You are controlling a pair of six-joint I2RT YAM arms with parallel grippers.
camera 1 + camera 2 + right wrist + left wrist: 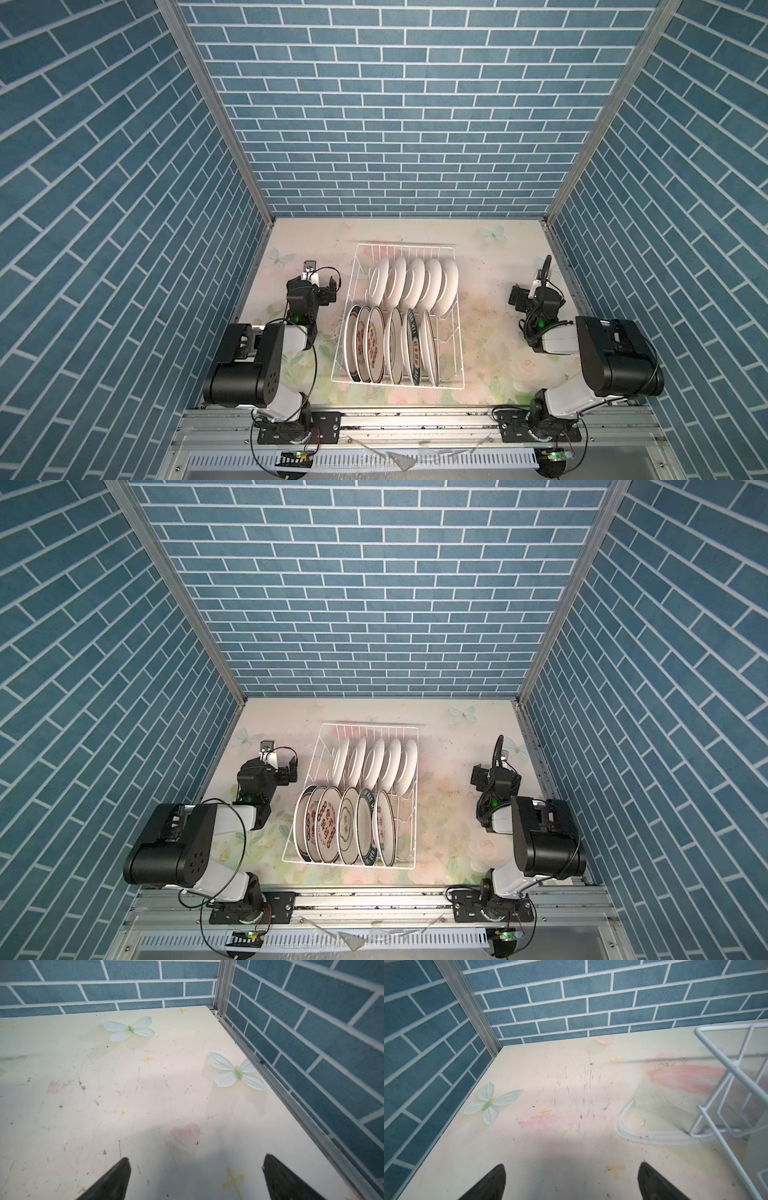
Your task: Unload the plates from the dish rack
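The dish rack (405, 246) (370, 725), a white wire basket, stands mid-table in both top views. Its back row holds several plain white plates (415, 284) (376, 766) on edge. Its front row holds several larger decorated plates (390, 351) (345, 831), also upright. My left gripper (322, 286) (286, 769) hovers just left of the rack, open and empty, with bare table between its fingertips in the left wrist view (572, 1169). One rack corner (724, 1027) shows in that view. My right gripper (525, 295) (486, 775) is well right of the rack, open and empty (196, 1159).
Blue brick walls close the table on three sides; the right wall (311, 1043) runs close beside my right gripper. An aluminium rail (415, 424) carrying both arm bases lines the front edge. Printed butterflies (491, 1103) (236, 1072) mark the pale tabletop.
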